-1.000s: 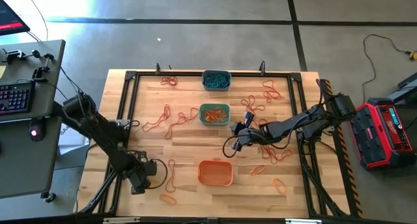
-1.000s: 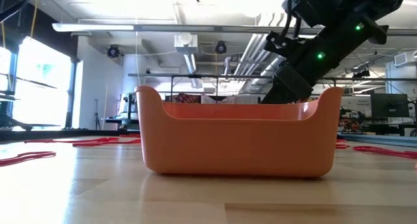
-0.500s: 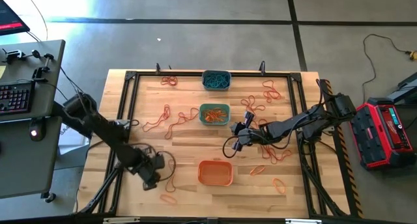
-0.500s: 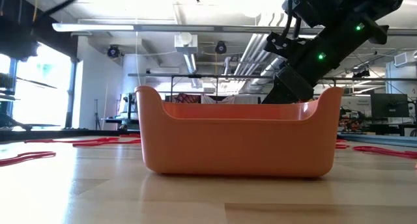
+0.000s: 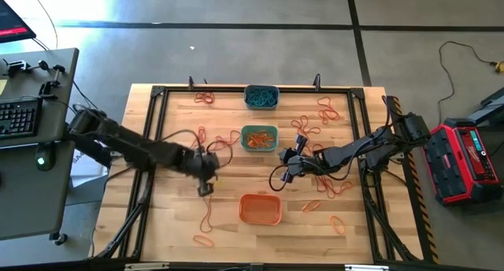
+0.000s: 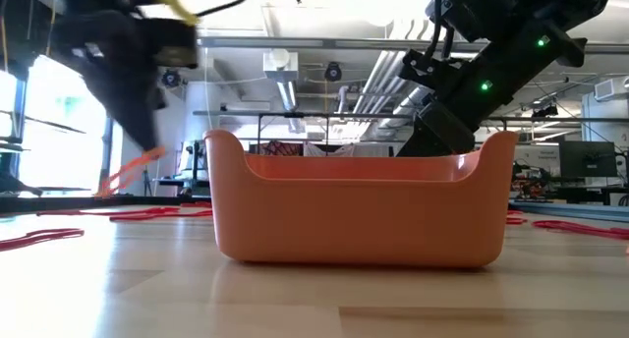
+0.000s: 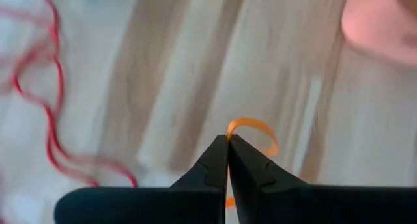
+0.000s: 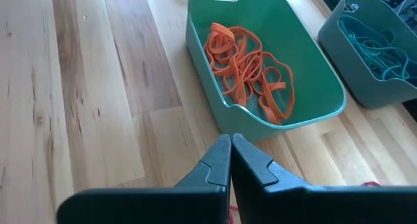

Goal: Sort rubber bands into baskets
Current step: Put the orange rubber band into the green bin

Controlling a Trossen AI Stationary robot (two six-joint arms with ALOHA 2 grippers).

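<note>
My left gripper (image 7: 228,140) is shut on an orange rubber band (image 7: 253,129) above the table, left of the orange basket (image 5: 260,209). In the low view the gripper is blurred and the band (image 6: 131,167) trails below it. The teal-green basket (image 5: 259,137) holds orange bands. The grey-blue basket (image 5: 261,96) holds teal ones. My right gripper (image 8: 230,140) is shut and empty, right of and nearer than the teal-green basket (image 8: 313,94), pointing at it. Both show in the high view: left gripper (image 5: 206,187), right gripper (image 5: 283,159). My left gripper pinches the orange band at one spot on its loop (image 7: 231,125), between its two fingertips. The fingers come steeply from above. The band is lifted clear of the table; a small loop curls past the tips and the rest hangs slack below.
Loose red and orange bands lie on the wood at the left middle (image 5: 201,145), far right (image 5: 327,109), near right (image 5: 337,222) and near left (image 5: 206,216). A black frame rail (image 5: 150,145) runs round the table. Black cable loops hang at both wrists.
My left gripper has swung from the table's near left corner toward the right and far edges, rising and turning as it went. It now stands left of the orange basket. An orange band has come up with it and hangs clear of the table.
</note>
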